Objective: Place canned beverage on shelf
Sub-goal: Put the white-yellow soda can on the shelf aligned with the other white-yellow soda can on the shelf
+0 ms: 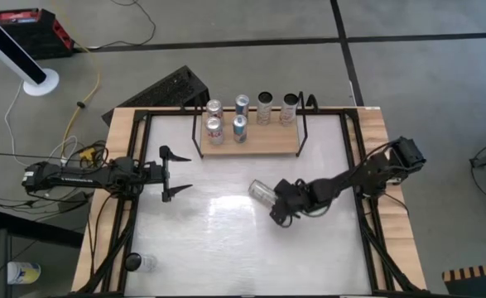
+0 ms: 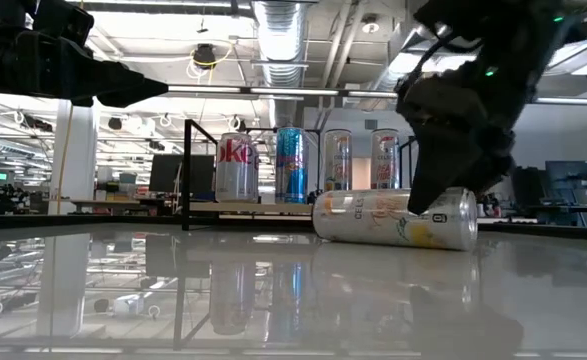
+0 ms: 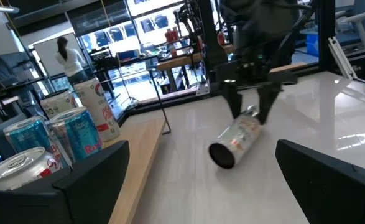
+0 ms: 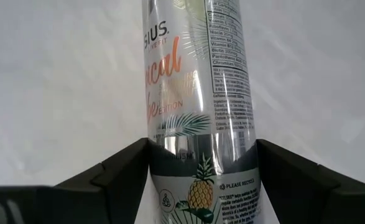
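Observation:
A silver can with a pineapple print [image 1: 263,192] lies on its side on the white tabletop, near of the shelf [image 1: 251,149]. It also shows in the low view [image 2: 373,217] and in the left wrist view [image 3: 238,140]. My right gripper [image 1: 278,210] stands over the can's right end, shut on it. The shelf is a light-wood board in a black wire frame at the table's far side, with several cans upright on it. My left gripper [image 1: 175,174] is open and empty at the table's left, well clear of the can. My right gripper pinches the can's round wall near its bottom end [image 4: 202,186], one finger on each side [image 4: 126,165]. The fingers slant down from the table's right-near side, roughly along the can. The can lies level on the table [image 2: 443,232], its top end pointing toward the far left.
Several cans [image 2: 238,168] stand on the shelf's left half and along its far edge [image 1: 276,106]. A silver can with a dark top stands at the table's near left corner. A black crate [image 1: 176,87] sits beyond the far edge. A person [image 3: 67,53] stands far off.

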Available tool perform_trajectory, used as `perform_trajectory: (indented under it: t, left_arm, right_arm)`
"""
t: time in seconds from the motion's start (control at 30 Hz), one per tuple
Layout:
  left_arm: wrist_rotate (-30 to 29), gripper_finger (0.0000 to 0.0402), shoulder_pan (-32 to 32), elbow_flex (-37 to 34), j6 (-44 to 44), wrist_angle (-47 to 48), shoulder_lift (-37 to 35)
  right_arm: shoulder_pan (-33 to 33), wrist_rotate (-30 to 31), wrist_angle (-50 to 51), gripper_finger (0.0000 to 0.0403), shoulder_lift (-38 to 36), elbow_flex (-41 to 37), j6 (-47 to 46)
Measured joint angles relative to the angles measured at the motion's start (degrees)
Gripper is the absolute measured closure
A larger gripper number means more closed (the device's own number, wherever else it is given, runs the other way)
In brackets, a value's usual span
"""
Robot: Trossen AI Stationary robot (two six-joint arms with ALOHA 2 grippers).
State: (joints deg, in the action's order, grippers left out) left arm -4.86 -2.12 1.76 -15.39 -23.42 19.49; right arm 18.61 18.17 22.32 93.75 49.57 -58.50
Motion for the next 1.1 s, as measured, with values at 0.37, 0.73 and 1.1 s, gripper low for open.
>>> perform_trajectory:
  t: [0.37,0.73,1.1]
  left_arm:
    - [-0.03,0.0009,0.01,0.00,0.10,-0.02,-0.02]
    - [0.00,0.0009,-0.01,0.00,0.03,-0.02,0.00]
    - [23.18,0.0009,0.01,-0.01,2.52,-6.80,0.00]
  right_arm:
    - [7.69,7.76,-14.08,0.0096,10.93,0.54,-8.46]
    - [5.66,6.67,-24.99,0.0125,11.20,6.86,14.13]
    - [2.37,8.58,-54.35,0.0125,10.96,8.86,38.64]
